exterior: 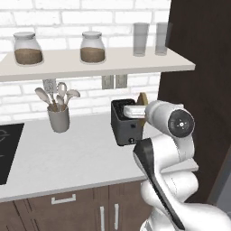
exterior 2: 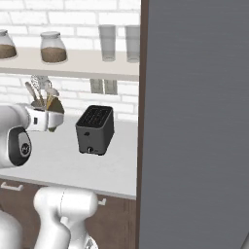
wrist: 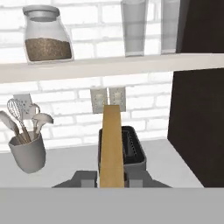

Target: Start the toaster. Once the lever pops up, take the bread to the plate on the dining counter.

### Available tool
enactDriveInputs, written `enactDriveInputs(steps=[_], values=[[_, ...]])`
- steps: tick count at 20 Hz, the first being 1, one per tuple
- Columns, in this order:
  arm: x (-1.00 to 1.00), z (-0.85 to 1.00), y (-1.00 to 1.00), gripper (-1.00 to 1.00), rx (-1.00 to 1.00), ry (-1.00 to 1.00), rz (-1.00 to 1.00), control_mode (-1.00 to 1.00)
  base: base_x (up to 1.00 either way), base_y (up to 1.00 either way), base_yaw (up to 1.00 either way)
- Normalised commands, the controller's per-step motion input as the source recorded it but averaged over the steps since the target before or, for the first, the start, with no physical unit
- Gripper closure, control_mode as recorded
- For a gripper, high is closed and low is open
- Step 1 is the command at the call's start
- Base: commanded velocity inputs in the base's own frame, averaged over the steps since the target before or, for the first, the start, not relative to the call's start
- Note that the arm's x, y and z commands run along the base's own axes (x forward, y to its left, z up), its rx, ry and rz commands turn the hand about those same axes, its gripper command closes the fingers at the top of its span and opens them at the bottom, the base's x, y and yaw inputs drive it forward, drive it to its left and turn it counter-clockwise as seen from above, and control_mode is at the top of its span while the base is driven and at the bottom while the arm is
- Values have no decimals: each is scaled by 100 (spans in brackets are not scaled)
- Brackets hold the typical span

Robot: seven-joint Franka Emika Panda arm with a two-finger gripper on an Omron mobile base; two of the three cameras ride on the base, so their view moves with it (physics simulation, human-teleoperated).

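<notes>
Gripper (wrist: 112, 178) clamped narrow on the bread (wrist: 111, 144) — a thin golden-brown slab seen edge-on in the hand view, smooth-faced, rising upright between the two small dark finger tips. From the right base view the slice (exterior 2: 55, 107) shows as a tan wedge with a darker crust, held in the air above the grey worktop (exterior 2: 58, 155), left of the toaster (exterior 2: 95, 129) and apart from it. Toaster: small dark grey box, matte, two long slots open in its top, a tiny black round knob low on the narrow front face; it sits on the worktop near the dark cabinet wall (exterior: 203, 67). Further left, a grey cylindrical utensil holder (exterior: 58, 118) with pale spoons. Behind, white brick wall with a pair of square outlets (wrist: 108, 99). Above, a pale flat shelf (exterior: 90, 63) carrying two lidded glass jars (exterior: 92, 47) of brown grains and two clear tumblers (exterior: 140, 39).
</notes>
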Motion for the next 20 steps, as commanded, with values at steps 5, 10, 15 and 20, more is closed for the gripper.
enactDriveInputs(steps=[5, 10, 15, 20], values=[[-100, 28, -2, 100, 1, 16, 0, -100, 0, 0, 0], [-97, 0, -12, 100, 0, 2, 0, -100, 0, 0, 0], [-52, -1, -8, 100, 0, 5, 5, -100, 0, 0, 0], [0, 0, 0, 100, 1, 0, 1, -100, 0, 0, 0]])
